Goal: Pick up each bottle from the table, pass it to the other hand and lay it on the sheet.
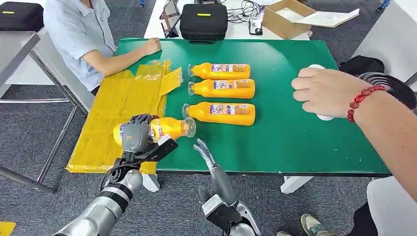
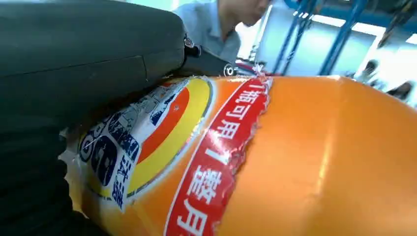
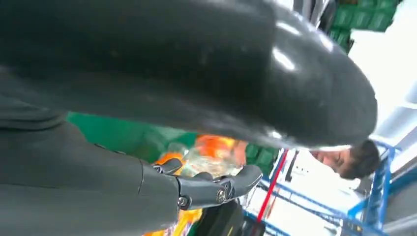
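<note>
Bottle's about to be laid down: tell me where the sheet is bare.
The yellow plastic sheet lies bare between the seated person's forearm and the left hand gripping the orange detergent bottle. It is also bare beside the three lying bottles.

On the held bottle (image 2: 295,162), we read white Chinese characters "1瓶可用1整月" along the red band (image 2: 216,162) of its label; other label print on the bottles stays illegible to us.

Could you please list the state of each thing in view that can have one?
held bottle: gripped by left hand, over the sheet's edge
left hand: holding the bottle
right hand: open, empty
three bottles: lying on the table
yellow sheet: flat, no bottle laid
</note>
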Motion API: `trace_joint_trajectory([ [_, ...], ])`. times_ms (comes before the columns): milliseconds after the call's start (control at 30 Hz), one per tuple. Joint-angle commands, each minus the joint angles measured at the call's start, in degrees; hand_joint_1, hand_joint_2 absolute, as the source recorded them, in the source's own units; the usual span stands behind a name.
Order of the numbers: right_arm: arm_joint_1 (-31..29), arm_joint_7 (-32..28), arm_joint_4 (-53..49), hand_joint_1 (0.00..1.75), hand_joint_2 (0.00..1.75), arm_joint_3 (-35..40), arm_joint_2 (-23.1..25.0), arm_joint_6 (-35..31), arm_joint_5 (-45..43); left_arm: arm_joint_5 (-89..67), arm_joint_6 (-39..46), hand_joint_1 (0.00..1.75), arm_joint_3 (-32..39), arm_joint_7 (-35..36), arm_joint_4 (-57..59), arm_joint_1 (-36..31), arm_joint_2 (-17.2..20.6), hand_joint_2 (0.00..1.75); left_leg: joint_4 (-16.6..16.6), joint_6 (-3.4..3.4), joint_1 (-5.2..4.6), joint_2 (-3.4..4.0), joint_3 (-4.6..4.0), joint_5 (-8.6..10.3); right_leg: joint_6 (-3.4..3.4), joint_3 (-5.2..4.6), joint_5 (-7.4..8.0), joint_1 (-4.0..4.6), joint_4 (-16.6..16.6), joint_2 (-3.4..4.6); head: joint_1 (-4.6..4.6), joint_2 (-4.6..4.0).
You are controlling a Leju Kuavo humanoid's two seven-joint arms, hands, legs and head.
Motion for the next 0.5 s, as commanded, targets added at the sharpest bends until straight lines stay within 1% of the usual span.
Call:
trace_joint_trajectory([
  [33, -5.4, 0.0, 6.6, 0.0, 0.0, 4.3, -1.1, 0.9, -1.9, -7.7, -2.0, 1.75, -2.1, 8.8, 20.3, -12.0, 2.9, 1.75, 0.0, -0.05, 0.09, 0.06, 0.09, -0.03, -0.09, 0.13, 0.01, 0.1, 0.0, 0.04, 0.0, 0.0],
  [100, -5.4, 0.0, 6.7, 0.0, 0.0, 4.3, -1.1, 0.9, -2.0, -8.1, -3.2, 1.75, -2.2, 9.8, 20.9, -12.5, 2.9, 1.75, 0.0, -0.04, 0.06, 0.11, 0.06, -0.01, -0.07, 0.07, 0.03, 0.07, 0.0, 0.08, 0.0, 0.0],
  [167, -5.4, 0.0, 7.1, 0.0, 0.0, 4.3, -1.0, 1.0, -1.9, -7.3, -6.5, 1.75, -1.3, 11.1, 21.6, -13.0, 2.5, 1.75, 0.0, -0.05, 0.1, 0.06, 0.08, -0.02, -0.09, 0.13, 0.02, 0.1, 0.0, 0.02, 0.0, 0.0],
  [233, -5.3, 0.0, 7.2, 0.0, 0.0, 4.2, -0.9, 1.1, -1.9, -8.7, -9.3, 1.75, -1.8, 14.4, 22.7, -13.6, 2.3, 1.75, 0.0, -0.03, 0.04, 0.04, 0.02, 0.01, -0.05, 0.05, 0.02, 0.02, 0.0, 0.02, 0.02, 0.0],
  [400, -5.3, 0.0, 7.2, 0.0, 0.0, 4.2, -0.9, 1.1, -1.9, -8.7, -9.3, 1.75, -1.8, 14.4, 22.7, -13.6, 2.3, 1.75, 0.0, -0.04, 0.06, 0.06, 0.03, -0.01, -0.09, 0.07, 0.01, 0.03, 0.0, 0.04, 0.02, 0.0],
  [500, -5.5, 0.0, 8.0, 0.0, 0.0, 3.8, -0.5, 1.4, -2.2, -10.7, -13.5, 1.75, -3.0, 18.3, 23.8, -14.1, 2.4, 1.75, 0.0, -0.05, 0.07, 0.09, 0.06, -0.02, -0.09, 0.09, 0.01, 0.04, 0.0, 0.07, 0.02, 0.0],
])
